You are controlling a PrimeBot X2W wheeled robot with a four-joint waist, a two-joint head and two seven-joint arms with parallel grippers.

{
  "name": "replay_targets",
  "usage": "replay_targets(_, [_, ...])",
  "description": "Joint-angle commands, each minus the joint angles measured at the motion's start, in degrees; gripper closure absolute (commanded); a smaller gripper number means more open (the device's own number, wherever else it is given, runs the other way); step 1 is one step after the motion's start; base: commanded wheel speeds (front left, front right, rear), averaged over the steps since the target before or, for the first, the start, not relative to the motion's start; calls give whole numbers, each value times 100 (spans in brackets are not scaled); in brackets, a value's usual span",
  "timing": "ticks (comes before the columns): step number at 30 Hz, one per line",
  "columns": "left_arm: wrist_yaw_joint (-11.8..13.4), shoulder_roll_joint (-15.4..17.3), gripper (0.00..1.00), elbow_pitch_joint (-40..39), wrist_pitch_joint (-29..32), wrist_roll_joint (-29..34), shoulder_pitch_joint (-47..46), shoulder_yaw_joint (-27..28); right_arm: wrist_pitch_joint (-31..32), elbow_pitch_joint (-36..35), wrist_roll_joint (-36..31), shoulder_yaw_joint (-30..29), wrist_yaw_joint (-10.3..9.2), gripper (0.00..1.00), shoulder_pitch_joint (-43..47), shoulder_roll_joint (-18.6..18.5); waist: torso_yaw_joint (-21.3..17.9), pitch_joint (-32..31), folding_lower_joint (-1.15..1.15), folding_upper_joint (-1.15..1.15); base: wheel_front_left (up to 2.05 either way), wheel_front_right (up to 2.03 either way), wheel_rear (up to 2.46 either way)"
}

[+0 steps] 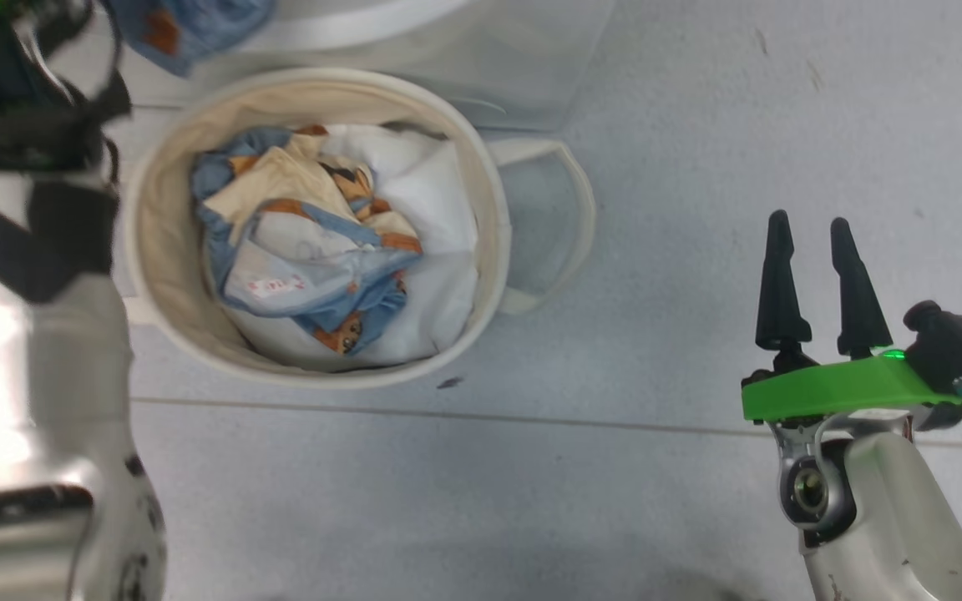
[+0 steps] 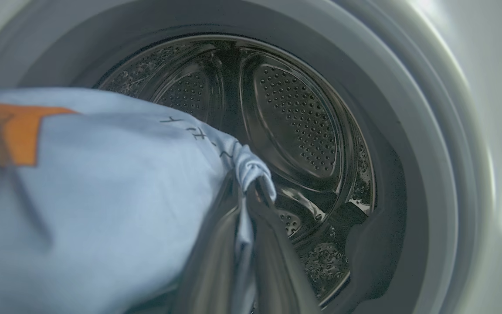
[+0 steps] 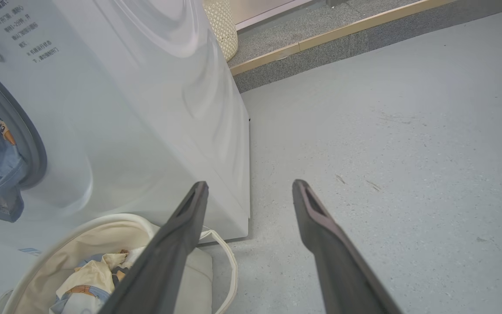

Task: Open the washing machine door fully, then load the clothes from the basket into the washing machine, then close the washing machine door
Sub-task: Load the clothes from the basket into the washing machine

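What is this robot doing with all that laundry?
The robot is loading a wash. Its left jaws are shut on a blue garment, holding it at the mouth of the washing machine, in front of the drum. More clothes lie in the basket on the floor. Its right jaws stand open and empty beside the basket.

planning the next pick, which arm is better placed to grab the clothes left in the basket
Right. The right gripper is open and empty beside the basket; the left gripper is shut on a blue garment at the drum.
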Motion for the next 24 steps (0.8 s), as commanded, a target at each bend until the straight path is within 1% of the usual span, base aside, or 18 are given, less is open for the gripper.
replay_targets(1, [-39, 288, 100, -101, -26, -62, -206, 105, -71, -191, 43, 159, 33, 0, 36, 8, -209, 267, 0, 0, 0, 0, 0])
replay_targets(6, [-39, 495, 100, 369, -26, -375, -1069, 142, -71, -262, 165, 253, 33, 0, -50, 8, -414, 544, 0, 0, 0, 0, 0])
replay_targets(9, [-39, 646, 100, 581, -26, -424, -1514, 117, -71, -309, 207, 312, 33, 0, -92, 8, -504, 708, 0, 0, 0, 0, 0])
replay_targets(10, [-39, 713, 100, 651, -26, -300, -1651, 90, -71, -329, 216, 324, 33, 0, -110, 8, -524, 774, 0, 0, 0, 0, 0])
replay_targets(13, [-39, 752, 100, 971, -26, -2, -2072, -58, -71, -364, 213, 375, 33, 0, -180, 8, -565, 956, 0, 0, 0, 0, 0])
replay_targets(18, [-39, 843, 100, 1161, -26, 59, -2705, 298, -71, -466, 267, 520, 33, 0, -313, 8, -671, 1194, 0, 0, 0, 0, 0])
replay_targets(19, [-39, 894, 100, 1091, -26, 214, -2780, 327, -71, -480, 271, 527, 33, 0, -324, 8, -678, 1236, 0, 0, 0, 0, 0])
replay_targets(20, [-39, 894, 100, 1091, -26, 214, -2780, 327, -71, -480, 271, 527, 33, 0, -324, 8, -678, 1236, 0, 0, 0, 0, 0])
replay_targets(21, [-39, 935, 100, 983, -26, 591, -2850, 362, -71, -463, 244, 561, 33, 0, -347, 8, -701, 1293, 0, 0, 0, 0, 0])
replay_targets(24, [-39, 920, 100, 1060, -26, 767, -2948, 566, -71, -469, 181, 635, 33, 0, -380, 8, -784, 1307, 0, 0, 0, 0, 0])
